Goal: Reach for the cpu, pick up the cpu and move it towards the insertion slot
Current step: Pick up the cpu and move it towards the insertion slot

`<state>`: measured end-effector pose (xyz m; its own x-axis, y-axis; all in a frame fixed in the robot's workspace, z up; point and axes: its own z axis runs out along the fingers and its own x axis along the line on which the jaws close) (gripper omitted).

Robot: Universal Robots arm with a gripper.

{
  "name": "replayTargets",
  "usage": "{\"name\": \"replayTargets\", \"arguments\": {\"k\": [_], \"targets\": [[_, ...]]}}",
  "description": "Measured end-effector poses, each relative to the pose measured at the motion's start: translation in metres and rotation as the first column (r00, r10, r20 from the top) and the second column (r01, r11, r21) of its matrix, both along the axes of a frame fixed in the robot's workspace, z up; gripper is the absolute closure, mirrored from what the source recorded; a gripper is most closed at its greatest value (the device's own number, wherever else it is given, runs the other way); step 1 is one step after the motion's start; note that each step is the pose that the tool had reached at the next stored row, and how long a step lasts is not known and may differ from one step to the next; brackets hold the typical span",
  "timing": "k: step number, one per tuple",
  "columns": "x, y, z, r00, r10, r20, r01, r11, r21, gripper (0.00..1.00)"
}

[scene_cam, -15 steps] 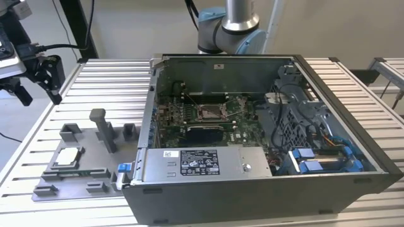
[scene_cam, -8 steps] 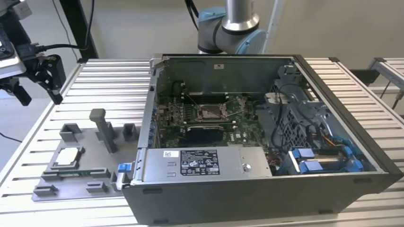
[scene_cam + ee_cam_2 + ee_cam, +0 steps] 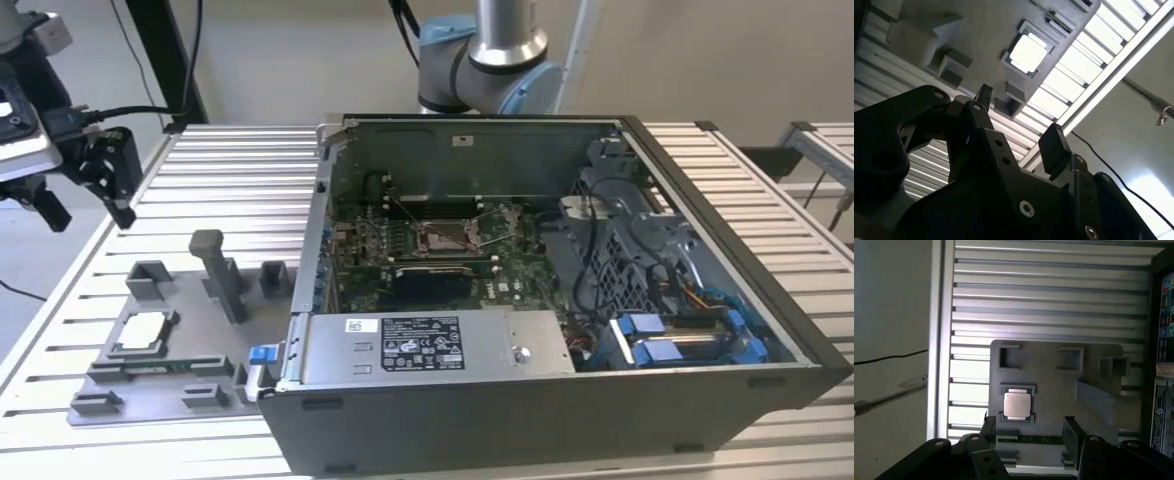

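Observation:
The cpu (image 3: 144, 332) lies flat in a recess of the grey plastic tray (image 3: 200, 375) at the exterior view's left, silvery face up. It also appears in the first wrist view (image 3: 1017, 404) and the second wrist view (image 3: 1028, 52). My gripper (image 3: 90, 218) hangs well above the table, up and to the left of the tray in the exterior view, apart from the cpu. It is open, with nothing between its black fingers (image 3: 1071, 432); in the second wrist view the gripper (image 3: 1019, 120) is open too. The insertion slot (image 3: 443, 237) sits on the motherboard inside the open computer case.
The open computer case (image 3: 694, 330) takes up the middle and right of the slatted metal table (image 3: 227, 170). A grey power supply (image 3: 427, 345) lies along its near side. Upright grey blocks (image 3: 214, 265) stand on the tray. The arm's base (image 3: 487, 60) rises behind the case.

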<state>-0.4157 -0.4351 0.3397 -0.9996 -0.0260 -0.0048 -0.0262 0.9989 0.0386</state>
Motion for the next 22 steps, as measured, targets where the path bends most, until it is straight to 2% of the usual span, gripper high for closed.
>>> {"name": "replayTargets", "arguments": {"k": [22], "targets": [[-0.0034, 0.0009, -0.0396, 1.0000, 0.000, 0.0000, 0.000, 1.0000, 0.0000, 0.00]]}}
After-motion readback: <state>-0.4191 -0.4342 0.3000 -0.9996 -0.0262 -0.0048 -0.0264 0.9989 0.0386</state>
